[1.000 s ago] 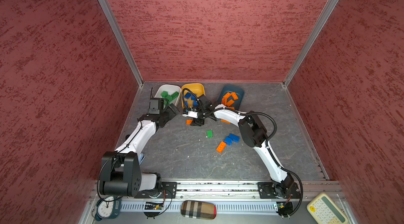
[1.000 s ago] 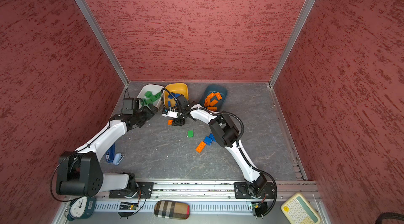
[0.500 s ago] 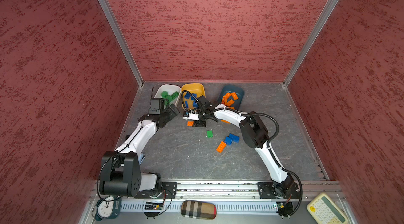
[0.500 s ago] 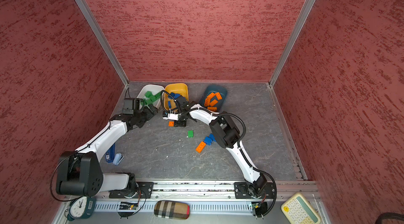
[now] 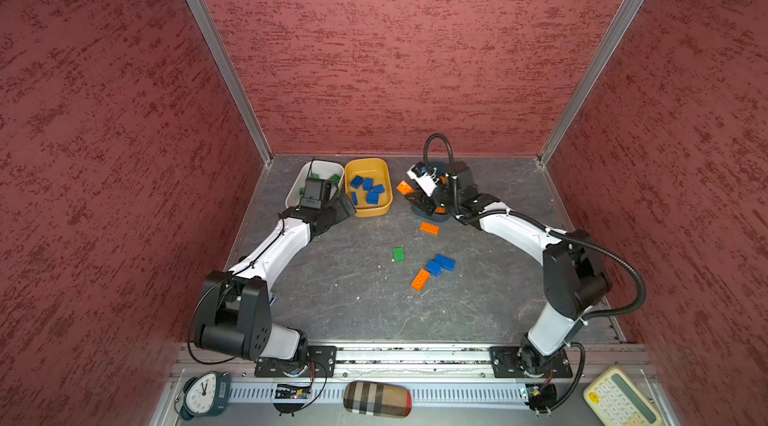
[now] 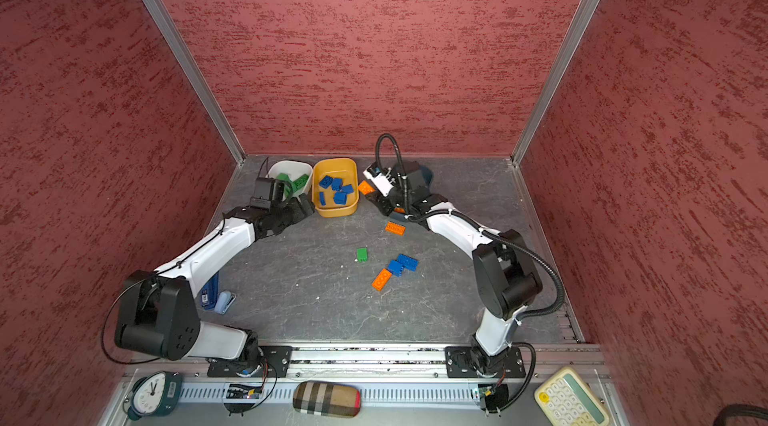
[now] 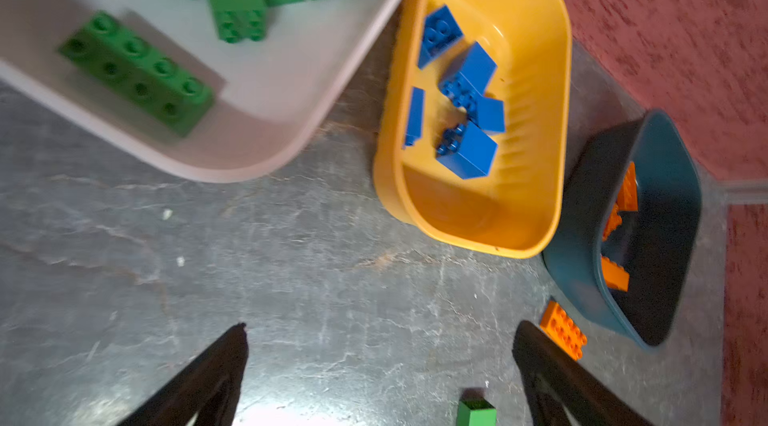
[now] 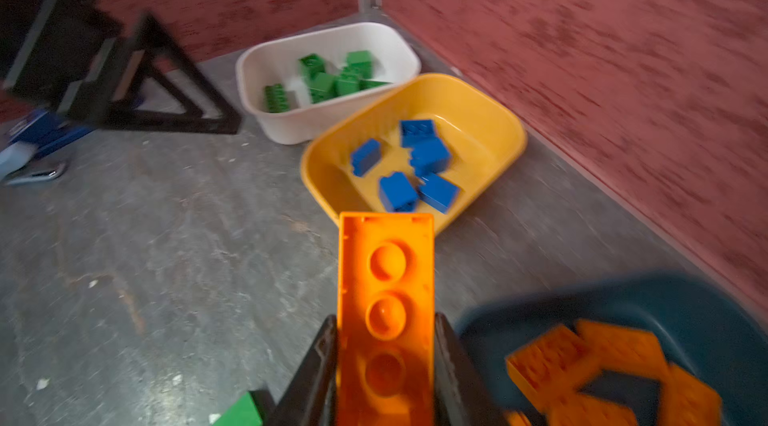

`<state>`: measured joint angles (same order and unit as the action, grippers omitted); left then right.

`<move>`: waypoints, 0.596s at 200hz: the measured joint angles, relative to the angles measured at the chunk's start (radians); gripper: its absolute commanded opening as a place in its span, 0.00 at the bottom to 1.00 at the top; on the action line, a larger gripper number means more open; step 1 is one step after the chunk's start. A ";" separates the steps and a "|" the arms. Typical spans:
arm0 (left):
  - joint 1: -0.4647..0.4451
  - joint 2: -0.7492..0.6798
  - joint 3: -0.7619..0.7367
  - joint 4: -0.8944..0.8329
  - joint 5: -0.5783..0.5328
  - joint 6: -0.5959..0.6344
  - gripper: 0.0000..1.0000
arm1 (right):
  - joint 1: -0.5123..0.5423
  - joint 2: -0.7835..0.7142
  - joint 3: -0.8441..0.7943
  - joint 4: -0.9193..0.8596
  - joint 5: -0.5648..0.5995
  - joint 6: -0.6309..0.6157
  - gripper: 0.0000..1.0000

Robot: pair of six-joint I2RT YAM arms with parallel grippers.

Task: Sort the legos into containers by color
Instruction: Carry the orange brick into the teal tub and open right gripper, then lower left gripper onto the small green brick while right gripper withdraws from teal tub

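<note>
Currently you are pinching the orange brick [image 8: 384, 270] in your right gripper [image 8: 384, 322], long axis jutting left toward the yellow tub [image 8: 473, 128], with the teal tub [image 8: 665, 303] lying just right of it.

- Left arm [image 5: 274, 253]: white link shells, black joint housings, thin black cable along the link.
- Right arm [image 5: 515, 232]: same white-and-black build; black corrugated hose [image 5: 623, 271] runs along it.
- Left wrist camera [image 5: 316, 191]: black box.
- Base plates [image 5: 324, 359]: black, screwed, on a silver rail [image 5: 415, 355].
- Left gripper fingers [image 7: 212, 378]: black, tapering, triangular.
</note>
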<state>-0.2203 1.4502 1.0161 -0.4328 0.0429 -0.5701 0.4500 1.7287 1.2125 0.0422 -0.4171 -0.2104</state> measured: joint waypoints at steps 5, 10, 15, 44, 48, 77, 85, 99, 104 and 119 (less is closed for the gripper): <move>-0.019 0.010 0.010 -0.001 0.000 0.015 1.00 | -0.019 -0.006 -0.022 0.023 0.024 0.040 0.27; -0.039 0.021 0.022 -0.005 -0.001 0.033 1.00 | -0.037 -0.009 -0.043 0.043 0.055 0.080 0.27; -0.060 0.033 0.032 -0.006 0.000 0.051 1.00 | -0.052 -0.010 -0.063 0.059 0.090 0.123 0.27; -0.180 0.109 0.119 -0.051 -0.011 0.150 1.00 | -0.074 -0.010 -0.105 0.058 0.286 0.310 0.28; -0.194 0.121 0.131 -0.060 -0.018 0.160 0.99 | -0.073 -0.010 -0.105 0.055 0.317 0.330 0.27; -0.285 0.203 0.215 -0.155 -0.066 0.183 0.99 | -0.072 -0.006 -0.097 0.023 0.495 0.443 0.27; -0.304 0.227 0.231 -0.182 -0.074 0.181 1.00 | -0.072 -0.003 -0.097 0.021 0.523 0.467 0.27; -0.334 0.264 0.247 -0.221 -0.083 0.169 1.00 | -0.072 0.013 -0.093 0.019 0.558 0.502 0.28; -0.343 0.275 0.251 -0.234 -0.085 0.162 1.00 | -0.072 0.023 -0.087 0.013 0.565 0.512 0.28; -0.372 0.307 0.261 -0.262 -0.090 0.145 1.00 | -0.072 0.066 -0.043 -0.022 0.582 0.533 0.29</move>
<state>-0.5926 1.7573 1.2766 -0.6945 -0.0475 -0.4248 0.3782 1.7943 1.1694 0.0204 0.1650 0.3222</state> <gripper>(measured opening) 0.996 0.331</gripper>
